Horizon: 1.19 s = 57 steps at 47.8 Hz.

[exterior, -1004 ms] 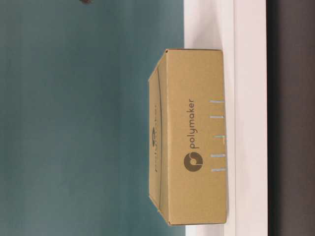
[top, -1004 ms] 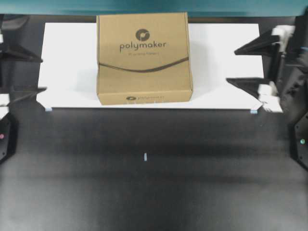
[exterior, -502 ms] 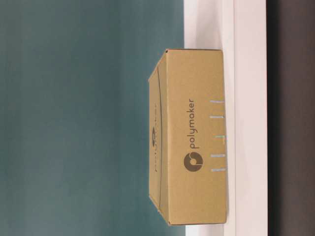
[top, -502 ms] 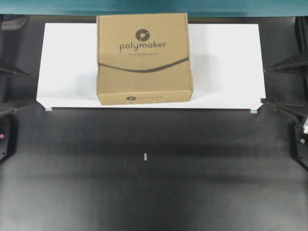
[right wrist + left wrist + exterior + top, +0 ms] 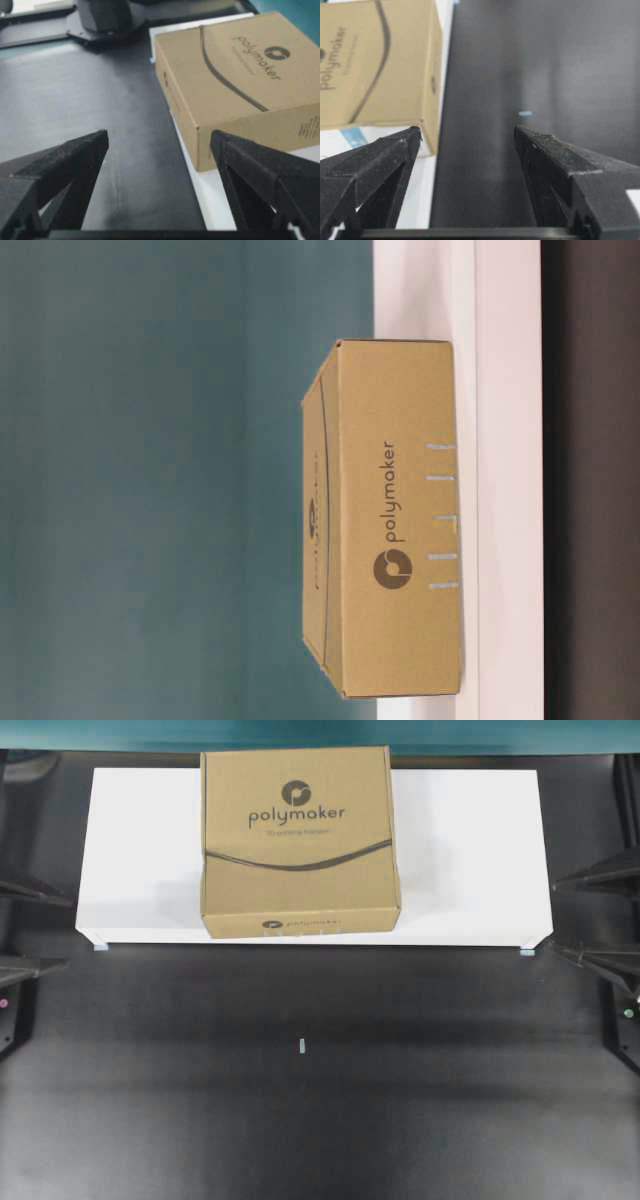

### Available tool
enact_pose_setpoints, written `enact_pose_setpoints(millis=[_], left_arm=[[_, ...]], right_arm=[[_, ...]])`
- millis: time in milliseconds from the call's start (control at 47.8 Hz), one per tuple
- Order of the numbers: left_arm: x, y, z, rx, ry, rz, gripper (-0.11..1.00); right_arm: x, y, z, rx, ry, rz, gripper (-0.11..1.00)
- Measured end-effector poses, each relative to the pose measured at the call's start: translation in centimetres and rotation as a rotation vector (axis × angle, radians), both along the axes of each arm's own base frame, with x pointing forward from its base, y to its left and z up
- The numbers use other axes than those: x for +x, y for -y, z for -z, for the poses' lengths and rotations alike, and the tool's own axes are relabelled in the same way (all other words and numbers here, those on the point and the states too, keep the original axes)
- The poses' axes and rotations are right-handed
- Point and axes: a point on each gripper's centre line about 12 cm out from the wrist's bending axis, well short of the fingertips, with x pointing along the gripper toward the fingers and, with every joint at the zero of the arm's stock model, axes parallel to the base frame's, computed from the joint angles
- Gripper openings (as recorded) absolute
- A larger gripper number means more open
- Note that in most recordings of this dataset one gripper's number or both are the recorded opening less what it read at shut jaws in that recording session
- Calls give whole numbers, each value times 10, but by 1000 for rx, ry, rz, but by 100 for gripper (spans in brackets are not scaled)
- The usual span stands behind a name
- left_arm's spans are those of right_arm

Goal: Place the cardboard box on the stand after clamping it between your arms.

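Observation:
The cardboard box (image 5: pixel 298 840) lies flat on the white stand (image 5: pixel 470 850), left of the stand's middle, logo up. It also shows in the table-level view (image 5: pixel 395 520), in the left wrist view (image 5: pixel 375 65) and in the right wrist view (image 5: pixel 240 80). My left gripper (image 5: pixel 65 930) is open and empty at the stand's left end, well clear of the box. My right gripper (image 5: pixel 553 916) is open and empty at the stand's right end, also apart from the box. In the left wrist view the gripper (image 5: pixel 467 131) frames the stand's front edge; so does the gripper in the right wrist view (image 5: pixel 159 134).
The dark table (image 5: pixel 300 1120) stretches in front of the stand, with a small pale mark (image 5: pixel 301 1046) on it. Small light-blue marks sit at the stand's front corners (image 5: pixel 527 952). A teal wall (image 5: pixel 150 480) is behind. The left arm's base (image 5: pixel 107 17) shows across the table.
Both grippers have drawn outward from the stand's ends and shifted toward the front, leaving the box alone. The box and stand have not moved.

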Motion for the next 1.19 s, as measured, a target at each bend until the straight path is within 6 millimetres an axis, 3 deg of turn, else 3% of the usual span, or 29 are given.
enact_pose_setpoints(millis=[1192], left_arm=[[2, 1, 12, -11, 56, 3, 74]], right_arm=[[0, 0, 15, 2, -3, 1, 79]])
